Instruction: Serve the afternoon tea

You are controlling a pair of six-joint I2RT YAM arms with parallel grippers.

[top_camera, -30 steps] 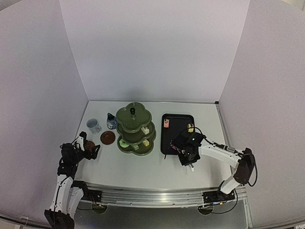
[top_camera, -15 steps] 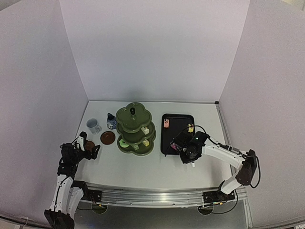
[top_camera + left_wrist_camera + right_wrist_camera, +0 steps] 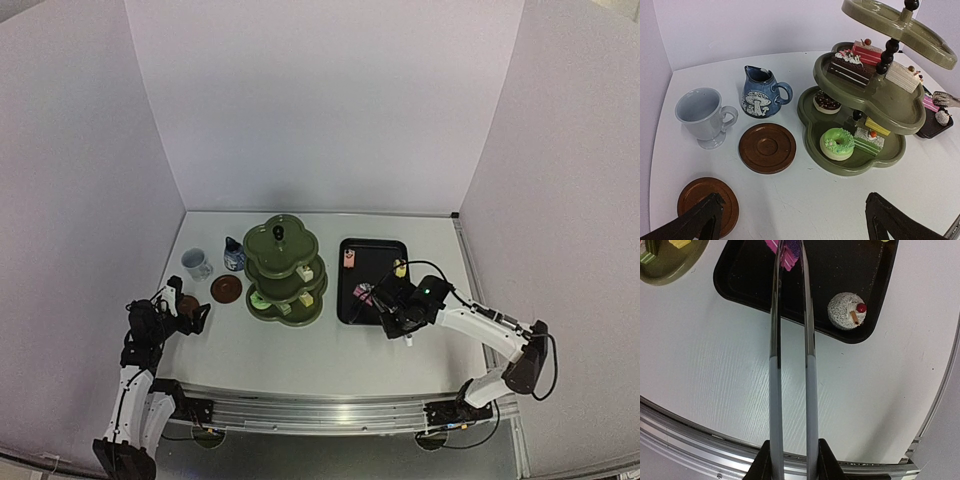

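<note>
My right pincer [image 3: 791, 460] clamped on metal tongs [image 3: 790, 345]. Tong tips squeeze pink cake [image 3: 788, 254] over black tray [image 3: 740, 277]; lifted or resting, cannot tell. White cherry-topped cake [image 3: 846, 310] just beside, near tray corner. Strip of white table [image 3: 705, 365] between tray edge and near rail. Green stand [image 3: 285, 272] left of tray, apart. My left pincer [image 3: 795, 212] spread wide, brown coaster [image 3: 702, 199] by one finger; second coaster [image 3: 767, 148], mug [image 3: 702, 116], mushroom pot [image 3: 760, 92] beyond.

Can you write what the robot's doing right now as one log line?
right jaws: shut on metal tongs | tongs: pinching pink cake over black tray | left jaws: open by near brown coaster
</note>
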